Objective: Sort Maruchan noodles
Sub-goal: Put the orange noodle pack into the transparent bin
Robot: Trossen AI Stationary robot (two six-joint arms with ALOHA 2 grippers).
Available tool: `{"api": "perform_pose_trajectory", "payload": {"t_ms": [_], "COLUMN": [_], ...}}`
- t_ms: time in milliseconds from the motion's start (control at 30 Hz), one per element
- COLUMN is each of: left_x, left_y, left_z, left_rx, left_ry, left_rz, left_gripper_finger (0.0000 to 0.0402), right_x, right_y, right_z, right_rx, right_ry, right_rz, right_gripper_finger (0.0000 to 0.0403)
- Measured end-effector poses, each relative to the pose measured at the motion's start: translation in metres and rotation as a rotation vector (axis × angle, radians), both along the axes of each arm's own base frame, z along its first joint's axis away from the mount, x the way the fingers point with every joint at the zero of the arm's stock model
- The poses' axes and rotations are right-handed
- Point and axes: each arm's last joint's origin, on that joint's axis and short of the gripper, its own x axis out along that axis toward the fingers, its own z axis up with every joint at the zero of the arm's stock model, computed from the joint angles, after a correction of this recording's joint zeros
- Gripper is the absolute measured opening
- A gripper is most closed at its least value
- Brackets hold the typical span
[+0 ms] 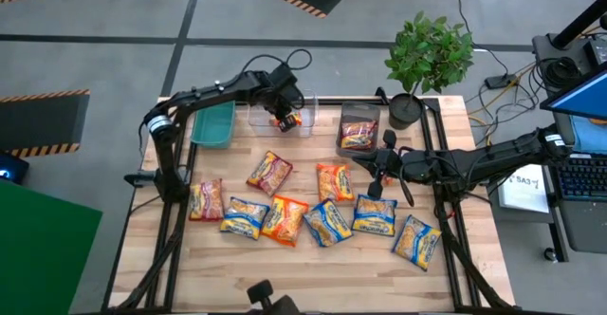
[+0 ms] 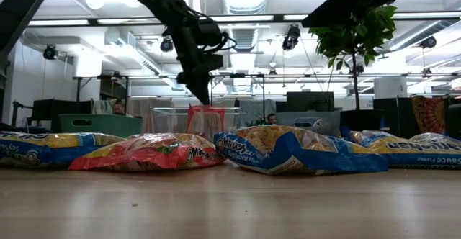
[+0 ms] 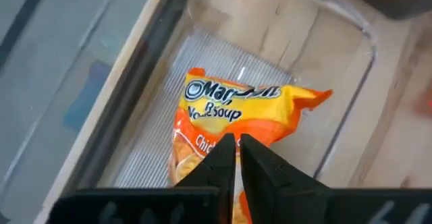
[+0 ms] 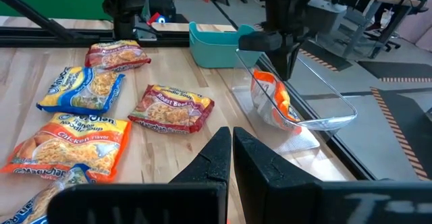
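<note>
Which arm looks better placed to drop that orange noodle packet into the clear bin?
The left. Its gripper is already shut on the orange packet right over the clear bin, while the right gripper sits empty farther along the table, beside the grey bin.

The wooden worktop [image 1: 313, 263] holds noodle packets [image 1: 322, 215] lying flat across its middle. Along the far edge sit a teal bin [image 1: 213, 125], a clear bin [image 1: 261, 116], a grey bin [image 1: 359, 130] and a potted plant [image 1: 417, 68].
</note>
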Motion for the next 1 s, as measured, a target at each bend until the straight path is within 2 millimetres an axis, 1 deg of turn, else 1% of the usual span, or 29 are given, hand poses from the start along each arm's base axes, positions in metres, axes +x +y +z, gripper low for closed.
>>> {"api": "perform_pose_trajectory", "payload": {"t_ms": [167,267,333,400,600,667,733,800,900,1000], "left_x": [0.007,0.010,0.011,0.010,0.000,-0.003,-0.004,-0.003,-0.003,-0.001], "left_y": [0.005,0.006,0.006,0.005,-0.001,-0.003,-0.003,-0.002,0.001,0.003], "left_z": [-0.026,-0.040,-0.046,-0.044,-0.016,-0.014,-0.017,-0.025,-0.043,-0.050], "left_rx": [-0.046,-0.065,-0.075,-0.077,-0.045,-0.051,-0.057,-0.062,-0.072,-0.069], "left_ry": [0.062,0.091,0.106,0.109,0.091,0.111,0.129,0.142,0.189,0.202], "left_rz": [0.006,0.003,0.003,0.002,-0.025,-0.040,-0.048,-0.052,-0.051,-0.043], "left_gripper_finger": [0.0001,0.0000,0.0000,0.0000,0.0000,0.0000,0.0000,0.0000,0.0000,0.0000], "right_x": [0.000,0.000,0.000,0.000,0.000,0.000,0.000,0.000,0.000,0.000], "right_y": [0.000,0.000,0.000,0.000,0.000,0.000,0.000,0.000,0.000,0.000], "right_z": [0.000,0.000,0.000,0.000,-0.001,-0.001,-0.001,0.000,0.000,0.000], "right_rx": [-0.002,-0.002,-0.003,-0.003,-0.003,-0.003,-0.004,-0.003,0.000,0.000], "right_ry": [0.003,0.004,0.005,0.005,0.006,0.006,0.007,0.006,0.005,0.005], "right_rz": [0.000,0.000,0.001,0.001,0.001,0.001,0.001,0.001,0.000,0.000], "right_gripper_finger": [0.0009,0.0009,0.0009,0.0009,0.0009,0.0009,0.0009,0.0009,0.0009,0.0009]}}
